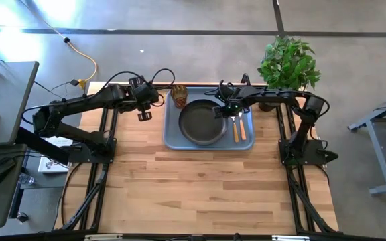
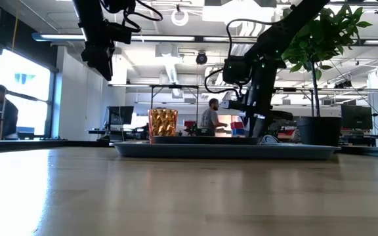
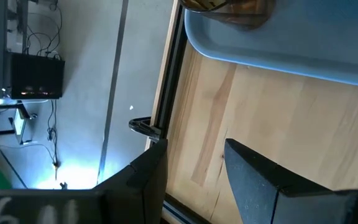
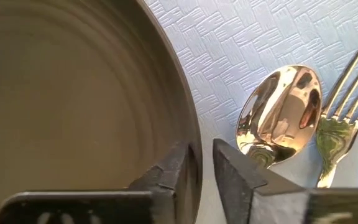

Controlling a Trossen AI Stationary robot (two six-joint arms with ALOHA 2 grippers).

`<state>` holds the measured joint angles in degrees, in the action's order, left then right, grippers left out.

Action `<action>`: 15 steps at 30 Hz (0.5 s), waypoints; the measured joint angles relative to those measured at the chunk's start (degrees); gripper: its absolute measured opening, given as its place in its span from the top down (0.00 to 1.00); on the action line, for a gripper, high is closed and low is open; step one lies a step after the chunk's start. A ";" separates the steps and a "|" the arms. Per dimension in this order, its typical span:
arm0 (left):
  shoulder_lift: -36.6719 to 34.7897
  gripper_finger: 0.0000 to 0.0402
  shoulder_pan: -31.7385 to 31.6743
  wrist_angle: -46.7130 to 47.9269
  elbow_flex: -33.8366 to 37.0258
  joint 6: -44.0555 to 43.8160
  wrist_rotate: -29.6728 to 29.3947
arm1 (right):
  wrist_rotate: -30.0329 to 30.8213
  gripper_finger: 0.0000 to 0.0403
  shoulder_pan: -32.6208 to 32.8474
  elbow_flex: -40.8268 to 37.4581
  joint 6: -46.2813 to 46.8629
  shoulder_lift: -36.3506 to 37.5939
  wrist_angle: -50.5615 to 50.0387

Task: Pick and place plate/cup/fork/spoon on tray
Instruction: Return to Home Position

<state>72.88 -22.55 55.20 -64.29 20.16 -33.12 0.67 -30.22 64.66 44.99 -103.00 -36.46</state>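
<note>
The blue-grey tray [image 1: 173, 128] lies at the table's far middle. On it rest the dark plate [image 1: 198, 122], the amber cup [image 1: 179, 95] at its far left corner, and the spoon [image 1: 235, 128] and fork [image 1: 242, 127] side by side right of the plate. My right gripper [image 1: 221, 112] is down at the plate's right rim, opening around it. My left gripper [image 1: 144, 115] hangs open and empty above the table, just left of the tray. The cup also shows in the low view [image 2: 163, 122]. My right gripper is opening around the plate's right rim [image 4: 194, 155], one finger [image 4: 166, 180] inside the plate and one [image 4: 241, 180] outside, next to the spoon's bowl [image 4: 281, 109]. The fingers come from above, pointing down. The plate lies flat on the tray [image 4: 229, 37].
A potted plant [image 1: 287, 63] stands at the table's far right corner, behind my right arm. The wooden table's near half lies open in front of the tray. People and desks show in the room beyond, in the low view.
</note>
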 joint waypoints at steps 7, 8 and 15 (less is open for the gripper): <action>0.00 0.63 0.00 -0.02 0.00 -0.02 -0.02 | -0.26 0.76 0.00 0.00 -0.24 0.00 0.20; 0.00 0.63 0.00 -0.02 0.00 -0.02 -0.02 | -0.26 0.76 0.00 0.00 -0.24 0.08 0.17; 0.00 0.63 0.00 -0.12 0.00 -0.37 -0.02 | 0.81 0.76 0.00 0.92 -0.24 1.80 -0.38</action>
<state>72.88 -22.55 55.08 -64.29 19.79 -33.15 1.47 -30.22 65.58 44.75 -101.20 -36.84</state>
